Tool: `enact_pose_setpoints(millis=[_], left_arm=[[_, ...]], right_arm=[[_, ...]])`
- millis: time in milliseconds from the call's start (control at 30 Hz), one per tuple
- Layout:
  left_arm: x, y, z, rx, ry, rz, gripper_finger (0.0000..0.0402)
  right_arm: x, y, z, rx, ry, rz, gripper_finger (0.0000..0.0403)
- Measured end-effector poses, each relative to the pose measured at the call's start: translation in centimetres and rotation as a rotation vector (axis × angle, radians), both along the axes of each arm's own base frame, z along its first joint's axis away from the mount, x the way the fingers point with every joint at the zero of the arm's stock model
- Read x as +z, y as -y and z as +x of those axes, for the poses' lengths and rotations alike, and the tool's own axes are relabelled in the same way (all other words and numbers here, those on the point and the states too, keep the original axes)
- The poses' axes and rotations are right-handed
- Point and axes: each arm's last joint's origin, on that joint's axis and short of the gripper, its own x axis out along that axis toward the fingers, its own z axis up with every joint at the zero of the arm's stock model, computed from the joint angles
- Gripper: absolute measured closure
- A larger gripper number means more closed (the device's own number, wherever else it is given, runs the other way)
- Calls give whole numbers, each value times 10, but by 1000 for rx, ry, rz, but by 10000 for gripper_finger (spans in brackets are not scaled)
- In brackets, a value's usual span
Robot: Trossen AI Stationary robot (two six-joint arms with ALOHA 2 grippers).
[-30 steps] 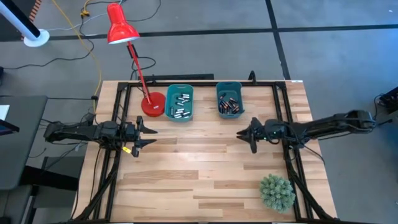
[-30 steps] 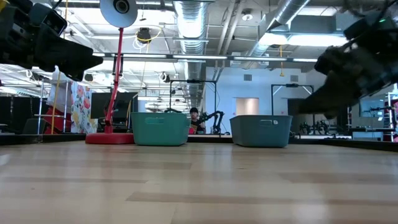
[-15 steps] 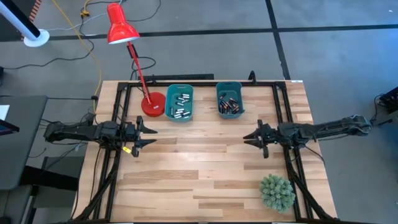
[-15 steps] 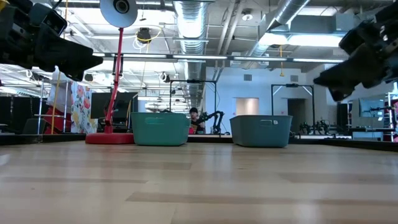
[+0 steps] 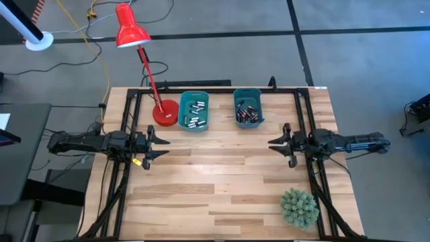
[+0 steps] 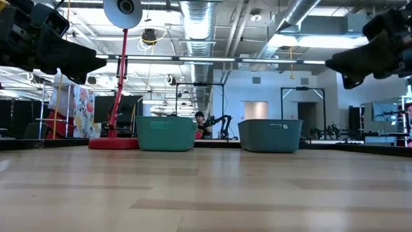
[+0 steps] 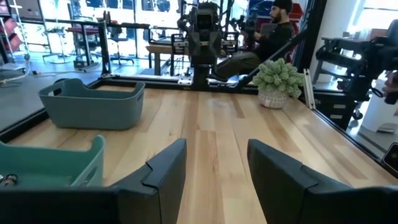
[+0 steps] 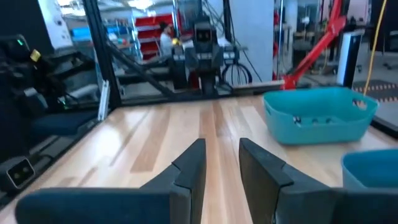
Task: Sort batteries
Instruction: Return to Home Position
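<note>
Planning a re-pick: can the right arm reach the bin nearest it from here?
Likely yes: the right hand is open and empty, and only bare table lies between it and that bin.

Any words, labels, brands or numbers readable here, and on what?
None can be read.
Batteries in the teal bins: print too small.
Colourful poster in the room behind: blurred.
Left pincer, right pincer, both open: nothing legible.

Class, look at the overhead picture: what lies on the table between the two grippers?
Nothing. The high view shows only bare table between the left gripper and the right gripper.
</note>
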Motion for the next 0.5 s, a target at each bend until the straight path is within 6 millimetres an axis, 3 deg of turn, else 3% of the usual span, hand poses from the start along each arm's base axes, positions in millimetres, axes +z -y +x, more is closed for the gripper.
enact_pose_setpoints(millis=[500], left_arm=[[0, 0, 0, 0, 0, 0, 235]], right_arm=[[-19, -1, 12, -1, -225, 0, 290]])
